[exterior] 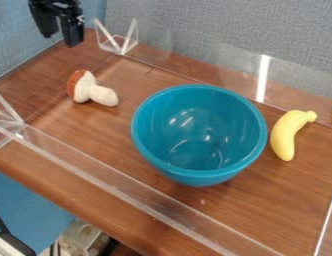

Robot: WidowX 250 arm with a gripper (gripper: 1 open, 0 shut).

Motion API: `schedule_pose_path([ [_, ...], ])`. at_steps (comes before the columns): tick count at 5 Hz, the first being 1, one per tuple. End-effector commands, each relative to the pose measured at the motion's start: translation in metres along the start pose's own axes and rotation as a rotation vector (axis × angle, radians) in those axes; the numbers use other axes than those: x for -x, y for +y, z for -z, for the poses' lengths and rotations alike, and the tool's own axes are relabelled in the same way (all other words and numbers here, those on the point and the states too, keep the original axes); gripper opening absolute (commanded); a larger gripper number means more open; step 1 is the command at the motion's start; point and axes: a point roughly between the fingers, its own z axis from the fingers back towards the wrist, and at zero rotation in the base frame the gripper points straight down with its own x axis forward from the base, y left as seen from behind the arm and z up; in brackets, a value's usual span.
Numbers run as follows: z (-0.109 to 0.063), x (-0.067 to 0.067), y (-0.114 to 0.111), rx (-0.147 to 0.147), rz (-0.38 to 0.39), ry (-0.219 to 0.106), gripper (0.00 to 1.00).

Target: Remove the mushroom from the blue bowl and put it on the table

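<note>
Teal-blue plastic bowl (198, 134): large, round, deep, glossy; sits upright and holds nothing, below and well to the right of the fingers.
Toy mushroom (91, 90): cream stem, orange-brown cap; lies on its side on the wood-grain table (75, 125), outside the bowl and just left of it, directly below the fingers and apart from them.
Yellow banana (289, 133): lies on the table beyond the bowl's far side from the fingers.
Black gripper (59, 25): top-left corner, pointing down, fingers spread apart, gripping nothing.
Clear acrylic walls (89, 180): low, bordering the tabletop.
</note>
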Motion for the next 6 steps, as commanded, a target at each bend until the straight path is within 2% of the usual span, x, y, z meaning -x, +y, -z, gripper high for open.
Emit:
schedule_pose_path([
  [1,-0.020,-0.005,-0.005,-0.039,0.006,-0.046,1.00],
  [4,-0.032,-0.010,-0.004,-0.042,0.019,-0.070,1.00],
  [5,-0.054,-0.010,0.000,-0.036,0.047,-0.078,1.00],
  [6,-0.072,-0.004,0.001,-0.019,0.064,-0.073,1.00],
])
